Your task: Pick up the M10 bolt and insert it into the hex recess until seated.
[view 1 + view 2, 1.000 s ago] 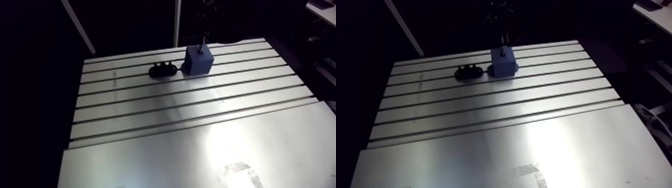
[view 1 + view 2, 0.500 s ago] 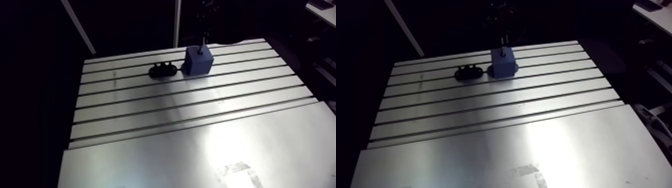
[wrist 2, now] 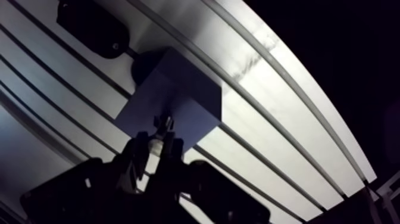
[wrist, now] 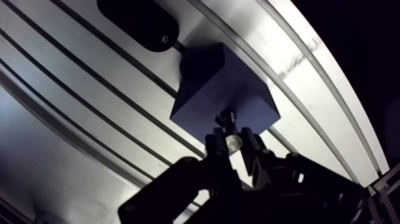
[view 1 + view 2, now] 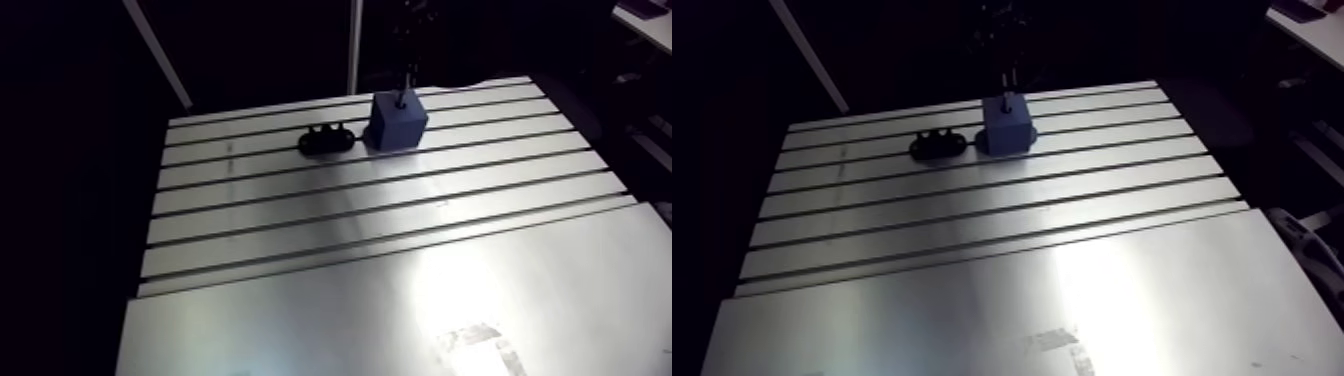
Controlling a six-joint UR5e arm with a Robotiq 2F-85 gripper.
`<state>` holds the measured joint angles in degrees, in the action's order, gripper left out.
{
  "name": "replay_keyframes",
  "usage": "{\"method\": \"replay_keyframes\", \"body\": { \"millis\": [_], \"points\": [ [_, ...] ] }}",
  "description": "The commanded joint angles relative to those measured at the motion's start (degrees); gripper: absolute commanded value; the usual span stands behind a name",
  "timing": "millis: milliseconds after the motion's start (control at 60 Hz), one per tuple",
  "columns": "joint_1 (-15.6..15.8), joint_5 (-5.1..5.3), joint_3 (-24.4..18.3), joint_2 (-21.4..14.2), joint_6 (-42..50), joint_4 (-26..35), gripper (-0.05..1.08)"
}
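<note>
The fingers (image 4: 215, 149) are clenched on the M10 bolt (image 4: 233, 142), its shank tip at the top face of the blue block (image 5: 398, 122), upper centre in the arm view. A black fixture (image 5: 326, 139) lies just beside the block on the worktop (image 5: 350, 225).

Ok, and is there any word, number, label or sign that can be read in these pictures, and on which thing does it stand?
None can be read.
Blue block: no marking shows.
Black part beside it: no marking shows.
Bolt: shiny end, no stamp legible.
Pale patch on the table: too blurred to tell.
</note>
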<state>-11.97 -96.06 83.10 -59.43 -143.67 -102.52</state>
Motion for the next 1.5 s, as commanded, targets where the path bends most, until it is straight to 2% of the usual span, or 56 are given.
{"method": "replay_keyframes", "body": {
  "millis": [17,1500],
  "points": [
    [0.01,-0.04,-0.09,-0.1,0.0,-0.01,0.91],
    [0.01,-0.14,0.44,0.34,0.0,-0.36,0.91]
  ]
}}
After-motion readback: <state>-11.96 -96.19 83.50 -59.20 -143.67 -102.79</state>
